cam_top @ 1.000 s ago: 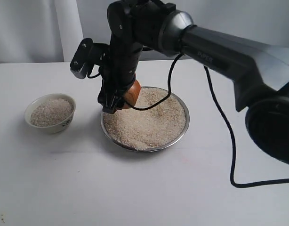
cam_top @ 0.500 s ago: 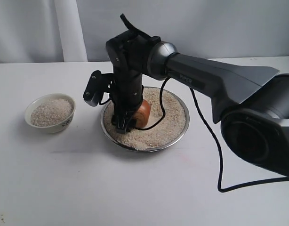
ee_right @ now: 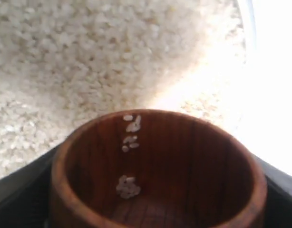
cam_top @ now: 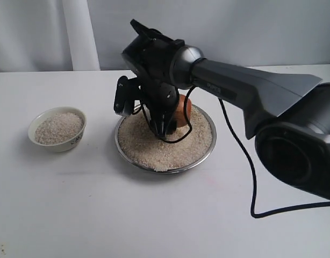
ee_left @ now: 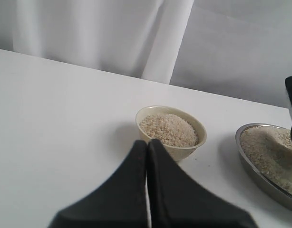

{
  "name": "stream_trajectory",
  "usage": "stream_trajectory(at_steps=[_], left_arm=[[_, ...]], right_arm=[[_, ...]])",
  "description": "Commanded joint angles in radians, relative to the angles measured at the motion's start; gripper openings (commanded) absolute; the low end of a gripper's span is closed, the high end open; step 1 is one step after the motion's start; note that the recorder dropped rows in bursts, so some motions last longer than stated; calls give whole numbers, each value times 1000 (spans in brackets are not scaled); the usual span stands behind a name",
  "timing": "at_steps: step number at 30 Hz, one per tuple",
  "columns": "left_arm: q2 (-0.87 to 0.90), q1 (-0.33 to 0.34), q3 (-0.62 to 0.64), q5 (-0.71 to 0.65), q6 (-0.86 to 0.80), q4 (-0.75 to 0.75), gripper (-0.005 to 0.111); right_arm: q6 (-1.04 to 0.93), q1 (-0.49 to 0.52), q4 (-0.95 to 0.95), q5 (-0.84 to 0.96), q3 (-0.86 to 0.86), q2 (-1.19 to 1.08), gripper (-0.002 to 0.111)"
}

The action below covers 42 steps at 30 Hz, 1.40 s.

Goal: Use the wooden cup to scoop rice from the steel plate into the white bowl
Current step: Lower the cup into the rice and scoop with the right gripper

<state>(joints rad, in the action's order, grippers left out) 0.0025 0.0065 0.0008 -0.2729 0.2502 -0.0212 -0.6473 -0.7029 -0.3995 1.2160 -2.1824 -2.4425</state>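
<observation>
The white table (cam_top: 100, 215) is the biggest thing, and the big dark right arm (cam_top: 251, 91) reaches across it from the right side. The steel plate (cam_top: 170, 170) is round, shiny and shallow, and it sits in the middle of the table. It holds a wide, bumpy heap of rice (cam_top: 154, 150), small pale grains that almost cover it. The white bowl (cam_top: 73, 141) is much smaller, stands apart to the left of the plate, and is full of rice to a little below its rim. The right gripper (cam_top: 165, 129) points down over the plate and holds the wooden cup (cam_top: 182, 110), with a black finger pressed on each side of it. The cup is round, smooth and reddish-brown. It is low over the rice at the back part of the plate, and I cannot tell if it touches the rice. The cup is almost empty, with only a few grains stuck to its inside. The left gripper (ee_left: 147, 147) is well away from the bowl, with its two black fingers pressed together and nothing between them.
</observation>
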Motion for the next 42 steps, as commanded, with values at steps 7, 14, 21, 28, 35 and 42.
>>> stream_trajectory(at_steps=[7,14,21,28,35,42], left_arm=[[-3,-6,-1,7,4,3,0],[-3,-6,-1,7,4,3,0],[-3,-6,-1,7,4,3,0],[-3,-6,-1,7,4,3,0],[-3,-6,-1,7,4,3,0],[-3,-6,-1,7,4,3,0]], right_arm=[[-8,5,-239,5,166,31,0],[-3,5,-196,5,210,27,0],[-17,-2,-169,5,210,-51,0],[-34,-35,-83,-144,208,-60,0],[-36,-44,-40,-205,208,-60,0],[-34,-44,61,-268,208,-61,0]])
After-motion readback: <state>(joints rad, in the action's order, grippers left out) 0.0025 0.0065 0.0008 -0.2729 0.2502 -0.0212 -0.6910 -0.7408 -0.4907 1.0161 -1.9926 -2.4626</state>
